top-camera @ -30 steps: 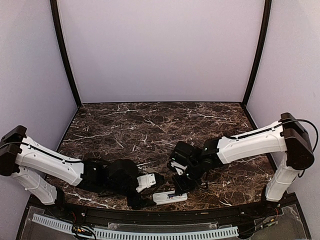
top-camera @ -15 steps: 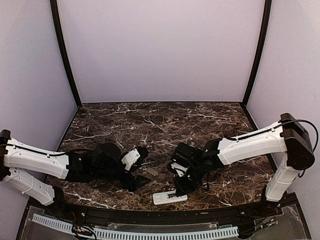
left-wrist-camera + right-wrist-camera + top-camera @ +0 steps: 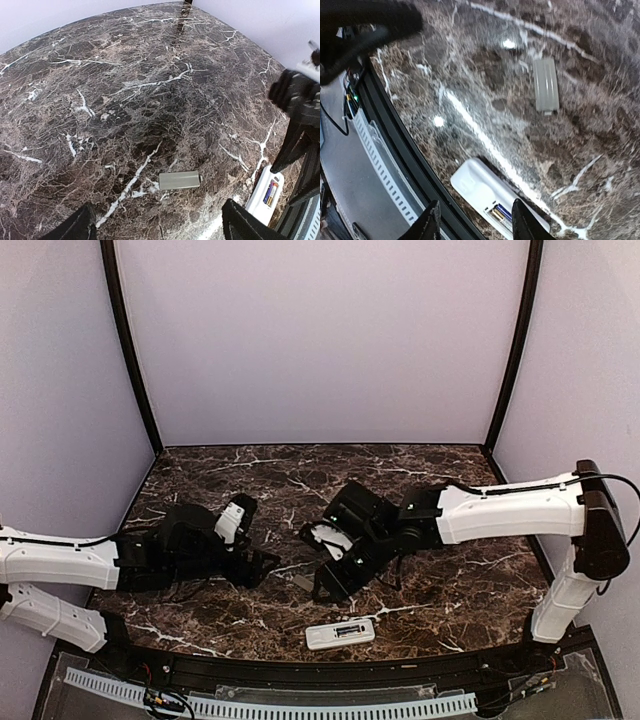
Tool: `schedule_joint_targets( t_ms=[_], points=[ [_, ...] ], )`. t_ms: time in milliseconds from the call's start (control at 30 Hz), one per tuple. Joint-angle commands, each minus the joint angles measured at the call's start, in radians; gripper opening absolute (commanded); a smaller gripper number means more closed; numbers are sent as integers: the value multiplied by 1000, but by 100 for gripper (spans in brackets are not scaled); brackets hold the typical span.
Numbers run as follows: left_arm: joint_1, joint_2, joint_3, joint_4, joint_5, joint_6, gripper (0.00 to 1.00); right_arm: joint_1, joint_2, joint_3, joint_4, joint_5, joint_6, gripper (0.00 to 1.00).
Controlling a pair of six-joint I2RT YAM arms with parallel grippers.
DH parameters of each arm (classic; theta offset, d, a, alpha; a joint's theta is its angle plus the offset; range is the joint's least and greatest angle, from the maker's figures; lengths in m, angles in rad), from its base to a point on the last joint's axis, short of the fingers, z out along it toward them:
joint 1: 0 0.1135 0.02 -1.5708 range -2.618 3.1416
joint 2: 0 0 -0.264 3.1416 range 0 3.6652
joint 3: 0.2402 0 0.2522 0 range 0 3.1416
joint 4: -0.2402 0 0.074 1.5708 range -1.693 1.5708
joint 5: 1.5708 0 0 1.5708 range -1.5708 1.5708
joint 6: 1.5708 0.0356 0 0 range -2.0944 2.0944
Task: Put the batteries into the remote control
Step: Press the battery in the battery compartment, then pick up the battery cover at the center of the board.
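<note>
The remote control (image 3: 340, 634) lies flat on the dark marbled tabletop (image 3: 420, 490), down at about 6 o'clock and close to the near edge. Its back faces up and its long side runs roughly 9 to 3 o'clock. The recess in its back is uncovered, and the batteries (image 3: 270, 192) lie in it side by side, one dark blue and one gold. In the right wrist view they sit towards the end of the remote that runs out of frame at 5 o'clock.

A small flat grey cover (image 3: 179, 180) lies on the stone, apart from the remote, at about 11 o'clock from it in the overhead view.

The right hand (image 3: 326, 582) hangs over the tabletop at about 12 o'clock from the remote, clear of it, pointing down towards 7 o'clock. Its fingers (image 3: 429, 224) are spread apart with nothing between them. From its own camera the remote shows in the gap, and the grey cover is up at 1 o'clock.

The left hand (image 3: 262, 563) is further off, at about 10 o'clock from the remote, low over the stone. Its fingers (image 3: 75, 227) stand wide apart and hold nothing. Through its camera the cover lies just ahead between them, and the remote is off at 4 o'clock, beside the right arm's black hand.
</note>
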Motion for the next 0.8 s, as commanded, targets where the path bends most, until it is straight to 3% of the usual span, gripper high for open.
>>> schedule_joint_targets(
  t_ms=[0, 167, 367, 533, 767],
  points=[
    [11, -42, -9, -43, -47, -23, 87, -18, 50, 109, 24, 106, -200, 50],
    [13, -85, -13, -79, -66, -20, 87, -25, 268, 297, -80, 215, -301, 63],
    [16, -135, -43, -91, -81, -14, 88, -28, 401, 403, -129, 264, -328, 66],
    [18, -134, -54, -78, -75, -10, 89, -28, 454, 404, -126, 249, -324, 59],
    [17, -112, -48, -64, -63, 3, 89, -28, 481, 392, -135, 251, -322, 39]
  ],
)
